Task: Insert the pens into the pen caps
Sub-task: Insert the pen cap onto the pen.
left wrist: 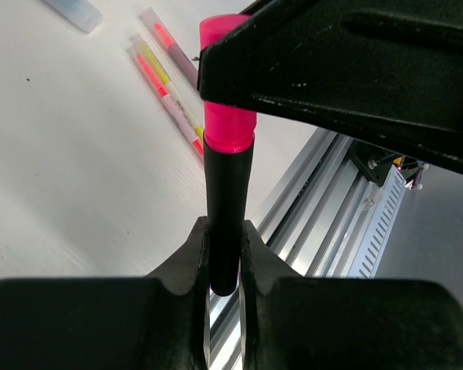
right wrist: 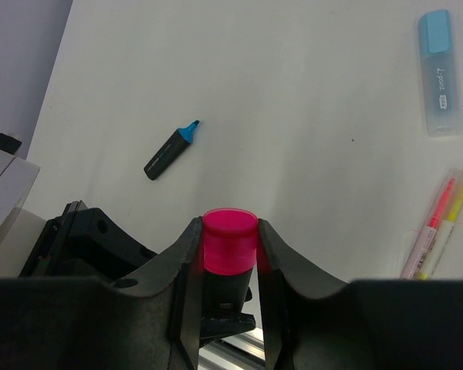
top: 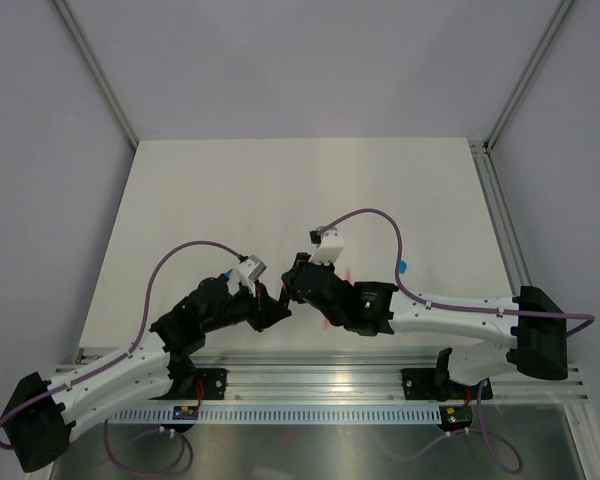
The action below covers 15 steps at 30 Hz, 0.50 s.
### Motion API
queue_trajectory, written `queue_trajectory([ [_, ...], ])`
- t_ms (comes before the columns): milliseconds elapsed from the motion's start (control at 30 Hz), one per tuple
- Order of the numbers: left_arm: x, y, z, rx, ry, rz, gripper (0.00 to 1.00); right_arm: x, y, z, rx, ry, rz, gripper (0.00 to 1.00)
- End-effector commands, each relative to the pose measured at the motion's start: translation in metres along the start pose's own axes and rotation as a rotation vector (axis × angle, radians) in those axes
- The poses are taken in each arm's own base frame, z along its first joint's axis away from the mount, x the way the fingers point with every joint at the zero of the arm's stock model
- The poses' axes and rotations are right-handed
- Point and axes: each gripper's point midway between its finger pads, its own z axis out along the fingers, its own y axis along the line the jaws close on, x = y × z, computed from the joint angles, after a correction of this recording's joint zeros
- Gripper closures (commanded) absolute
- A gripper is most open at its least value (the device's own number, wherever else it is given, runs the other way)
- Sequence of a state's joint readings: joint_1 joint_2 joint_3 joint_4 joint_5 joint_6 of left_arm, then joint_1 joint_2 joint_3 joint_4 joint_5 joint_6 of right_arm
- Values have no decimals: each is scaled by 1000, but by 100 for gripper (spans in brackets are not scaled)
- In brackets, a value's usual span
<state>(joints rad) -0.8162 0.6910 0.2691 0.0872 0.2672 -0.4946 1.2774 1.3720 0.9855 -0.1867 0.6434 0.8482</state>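
A black-barrelled pen (left wrist: 225, 208) is clamped at its lower end by my left gripper (left wrist: 224, 239), which is shut on it. A bright pink pen cap (left wrist: 228, 127) sits over the pen's other end. My right gripper (right wrist: 229, 231) is shut on that pink cap (right wrist: 230, 240), with the black barrel (right wrist: 230, 289) showing below it. In the top view the two grippers meet tip to tip, left (top: 278, 300) and right (top: 296, 284), just in front of the arm bases. The pen and cap are hidden there.
A black marker with a bare blue tip (right wrist: 171, 150) lies on the white table. A pale-blue pen (right wrist: 440, 73) and thin pink and yellow sticks (right wrist: 436, 231) lie apart from it. The metal rail (left wrist: 324, 223) runs along the near table edge below the grippers.
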Motion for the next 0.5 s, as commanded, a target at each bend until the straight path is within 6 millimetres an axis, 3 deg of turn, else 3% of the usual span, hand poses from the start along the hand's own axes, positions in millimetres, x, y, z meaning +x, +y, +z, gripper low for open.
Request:
queue_trajectory([
  [0, -104, -25, -6, 21, -344, 74, 100, 65, 20, -35, -141, 310, -76, 100],
  [133, -116, -31, -11, 29, -392, 73, 100, 60, 20, -37, -165, 273, -4, 100],
  [467, -142, -40, -16, 21, -446, 103, 100, 94, 18, -43, -154, 332, 18, 100],
])
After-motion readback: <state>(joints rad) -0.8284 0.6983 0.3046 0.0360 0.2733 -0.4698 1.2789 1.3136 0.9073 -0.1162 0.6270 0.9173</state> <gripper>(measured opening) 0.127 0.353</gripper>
